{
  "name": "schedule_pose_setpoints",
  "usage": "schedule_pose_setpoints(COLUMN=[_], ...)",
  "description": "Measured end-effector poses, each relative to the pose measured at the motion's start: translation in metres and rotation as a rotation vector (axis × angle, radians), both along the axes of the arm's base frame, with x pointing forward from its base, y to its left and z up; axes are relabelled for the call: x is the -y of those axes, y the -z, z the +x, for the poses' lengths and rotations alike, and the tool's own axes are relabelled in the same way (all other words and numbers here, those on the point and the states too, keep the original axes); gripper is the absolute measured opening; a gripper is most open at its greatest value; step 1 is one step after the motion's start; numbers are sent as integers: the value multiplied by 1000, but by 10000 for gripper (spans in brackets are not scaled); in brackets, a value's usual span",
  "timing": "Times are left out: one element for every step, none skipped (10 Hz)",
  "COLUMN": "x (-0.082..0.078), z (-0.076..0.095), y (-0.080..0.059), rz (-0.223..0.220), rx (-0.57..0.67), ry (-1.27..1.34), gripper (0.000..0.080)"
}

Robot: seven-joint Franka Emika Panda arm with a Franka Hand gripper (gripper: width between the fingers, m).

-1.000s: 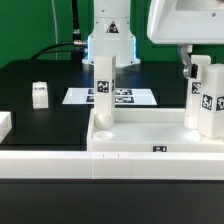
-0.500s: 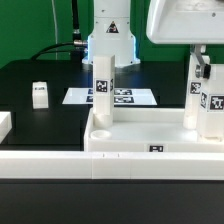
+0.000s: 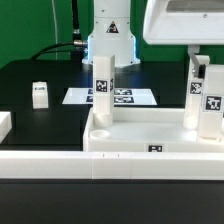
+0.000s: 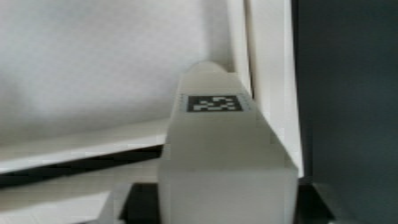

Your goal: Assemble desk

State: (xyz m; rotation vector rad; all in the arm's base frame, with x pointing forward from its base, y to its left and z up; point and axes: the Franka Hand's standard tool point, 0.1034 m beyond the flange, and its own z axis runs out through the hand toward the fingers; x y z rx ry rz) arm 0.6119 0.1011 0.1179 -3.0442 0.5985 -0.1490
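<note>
Pincer (image 3: 199,67) pinches the top of 1 upright leg (image 3: 207,108) standing at the tabletop's (image 3: 150,133) 3 o'clock corner. Tabletop lies on the worktop (image 3: 40,75) at 4 o'clock in the exterior view.

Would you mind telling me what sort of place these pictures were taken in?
Likely a robotics lab bench: a black table, a green backdrop, a marker board and a tagged white desk tabletop.

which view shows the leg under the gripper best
The exterior view. It shows the leg whole, upright on the tabletop at that view's right, with the gripper at its top. The wrist view gives only a blurred close-up of its tagged face.
</note>
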Motion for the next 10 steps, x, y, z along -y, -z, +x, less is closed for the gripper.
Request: schedule_pose_setpoints(x=[-2,-2,-2,-1,0,1,1,3,4,4], z=[0,0,0,0,0,-1,-1,-1,-1,-2], y=[0,1,1,1,1,1,1,2,2,2], rz=[9,28,40,47,63,76,89,108,123,131], rx=[9,14,12,10,5,-2,-18,-27,-37,-41], ry=[82,209,304,361,453,540,658,753,848,934], gripper=[291,291,291,291,291,291,291,291,291,291])
